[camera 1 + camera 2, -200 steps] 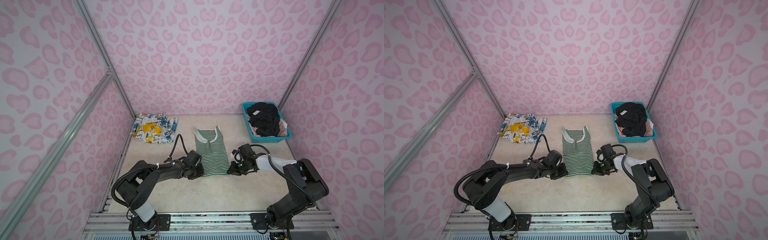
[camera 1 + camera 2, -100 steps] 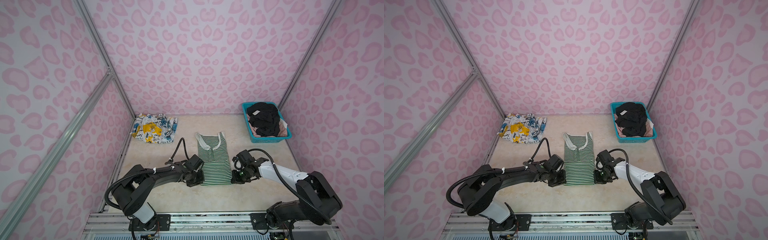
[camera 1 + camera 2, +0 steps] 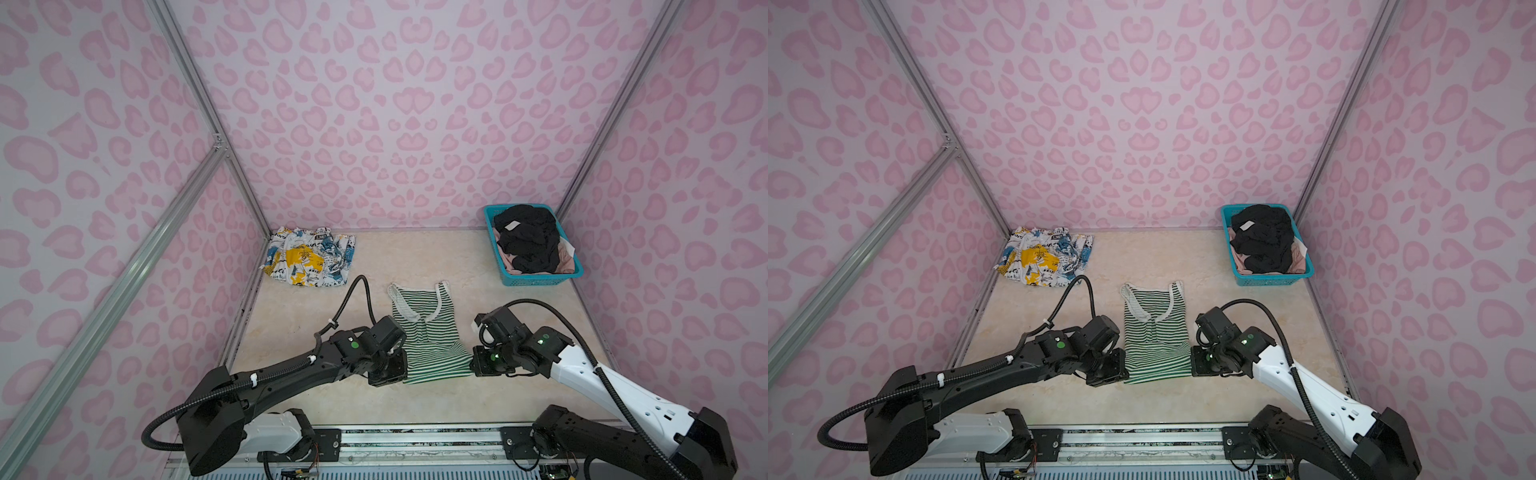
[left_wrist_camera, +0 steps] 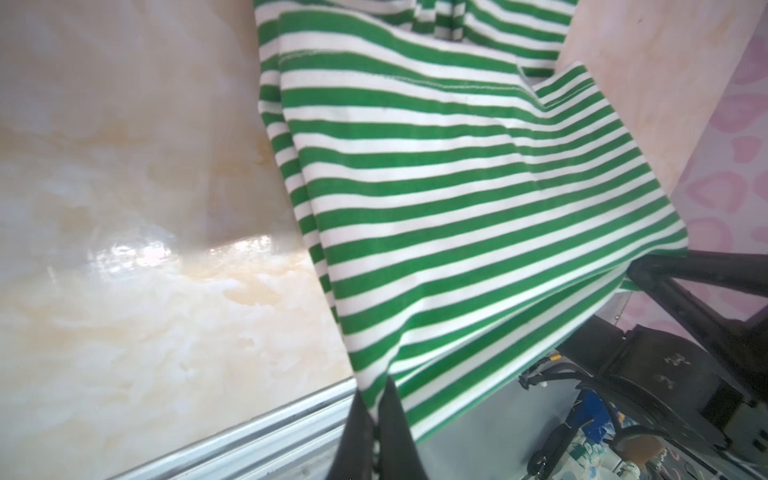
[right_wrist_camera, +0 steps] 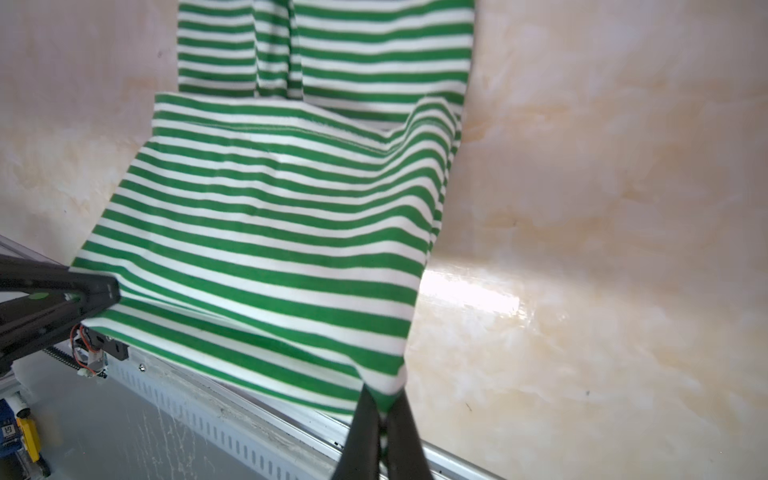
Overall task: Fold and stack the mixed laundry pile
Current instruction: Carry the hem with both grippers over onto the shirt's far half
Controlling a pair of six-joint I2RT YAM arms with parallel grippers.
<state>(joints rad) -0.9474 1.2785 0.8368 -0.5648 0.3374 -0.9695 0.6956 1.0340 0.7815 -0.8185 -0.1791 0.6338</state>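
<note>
Green-and-white striped top (image 3: 424,332) lies midway on the worktop (image 3: 415,257) in both top views, near edge raised between left gripper (image 3: 401,374) and right gripper (image 3: 473,368). Printed white garment (image 3: 309,257) is bunched at the far left corner; black garment (image 3: 525,241) and pink garment (image 3: 566,257) are heaped in the basket (image 3: 540,279). Left wrist view: one near corner is clamped tight. Right wrist view: likewise, opposite corner. One fold already made, next judged begun; nothing stacked.

The left arm (image 3: 286,376) and the right arm (image 3: 615,384) both reach low and forward with wrists turned in toward each other, and the left gripper (image 4: 376,401) and right gripper (image 5: 380,411) each pinch tight on a bottom corner of the striped top (image 3: 428,332).
</note>
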